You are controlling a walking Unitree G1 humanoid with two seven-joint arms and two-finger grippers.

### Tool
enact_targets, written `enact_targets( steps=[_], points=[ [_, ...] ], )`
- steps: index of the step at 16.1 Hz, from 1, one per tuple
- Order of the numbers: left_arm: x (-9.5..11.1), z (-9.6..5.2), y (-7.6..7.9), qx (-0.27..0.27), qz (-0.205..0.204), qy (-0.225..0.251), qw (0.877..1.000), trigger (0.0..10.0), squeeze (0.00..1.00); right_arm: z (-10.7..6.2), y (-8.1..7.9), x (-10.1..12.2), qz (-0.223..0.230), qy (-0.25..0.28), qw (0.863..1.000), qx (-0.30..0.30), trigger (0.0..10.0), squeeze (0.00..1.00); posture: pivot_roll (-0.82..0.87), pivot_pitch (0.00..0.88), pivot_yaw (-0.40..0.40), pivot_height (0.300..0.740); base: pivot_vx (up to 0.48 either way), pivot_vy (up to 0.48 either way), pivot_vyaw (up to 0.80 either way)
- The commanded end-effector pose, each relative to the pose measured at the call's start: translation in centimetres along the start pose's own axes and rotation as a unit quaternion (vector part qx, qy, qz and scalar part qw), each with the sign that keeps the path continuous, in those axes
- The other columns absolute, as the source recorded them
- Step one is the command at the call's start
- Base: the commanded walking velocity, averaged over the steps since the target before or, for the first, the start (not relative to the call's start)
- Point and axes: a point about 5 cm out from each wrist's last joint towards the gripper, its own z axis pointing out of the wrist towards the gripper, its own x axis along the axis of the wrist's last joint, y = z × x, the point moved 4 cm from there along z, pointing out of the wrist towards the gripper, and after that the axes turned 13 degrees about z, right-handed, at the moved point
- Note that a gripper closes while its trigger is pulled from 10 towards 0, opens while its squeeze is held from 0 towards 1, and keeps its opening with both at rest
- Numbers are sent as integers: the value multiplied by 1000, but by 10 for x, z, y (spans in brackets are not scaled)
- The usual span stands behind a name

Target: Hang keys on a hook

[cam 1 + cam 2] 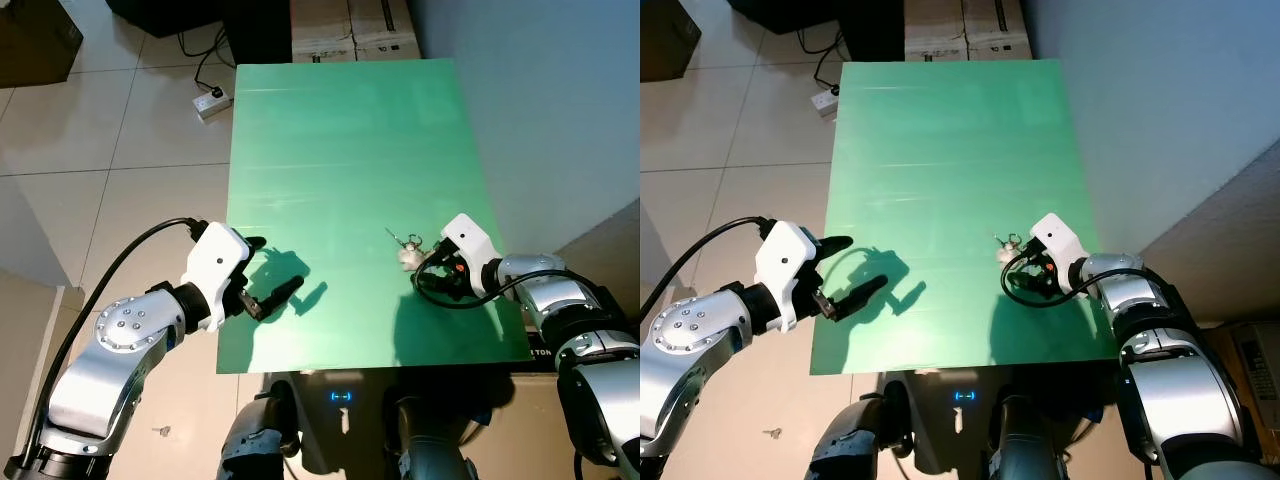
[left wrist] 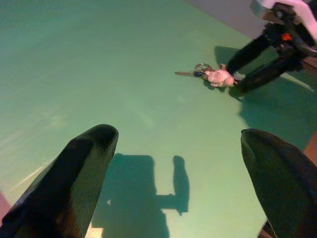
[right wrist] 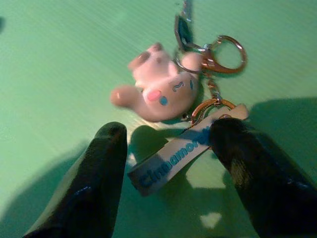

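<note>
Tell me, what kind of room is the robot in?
Probably a plain room in a home or workspace, though it's hard to be sure. There is a green table on a pale tiled floor, with cardboard boxes and a power strip behind it.

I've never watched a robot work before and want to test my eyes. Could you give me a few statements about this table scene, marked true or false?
1. The bunch of keys with the pale pink plush charm lies flat on the green table top. True.
2. The right gripper has lifted the keys off the table. False: its black fingers are open on either side of the white printed strap, and the keys lie on the table.
3. The left gripper is open and holds nothing. True.
4. A white power strip sits on the table. False: it lies on the tiled floor.
</note>
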Motion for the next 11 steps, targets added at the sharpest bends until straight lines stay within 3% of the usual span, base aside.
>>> enact_targets(
  steps=[1,2,6,7,8,9,10,11],
  points=[
    [-2,-3,9,-24,-4,-4,1000,10000,0,0,2,-7,-14,-12,1000,-13,10000,796,18,319,64,740,0,0,0],
    [-2,-3,11,-30,-5,-3,1000,10000,0,0,3,-7,-17,-13,1000,-19,10000,0,17,317,63,740,0,0,0],
    [-3,-4,13,-46,-4,-6,999,10000,0,-1,7,-10,-27,-23,999,-35,10000,0,17,318,64,740,0,0,0],
    [-2,-4,13,-48,-4,-5,999,10000,0,-2,9,-11,-25,-29,998,-40,8824,0,17,318,64,740,0,0,0],
    [-2,-4,13,-49,-4,-5,999,10000,0,-3,11,-13,-27,-37,998,-46,2431,0,16,317,65,740,0,0,0],
    [-2,-3,13,-50,-4,-5,999,10000,0,-3,11,-13,-28,-38,998,-46,1686,0,16,318,65,740,0,0,0],
    [-2,-3,13,-50,-4,-5,999,10000,0,-3,12,-14,-28,-38,998,-47,0,0,16,318,66,740,0,0,0],
    [-3,-2,13,-51,-4,-5,999,10000,0,-4,12,-14,-27,-39,998,-48,0,0,16,319,65,740,0,0,0]
  ],
)
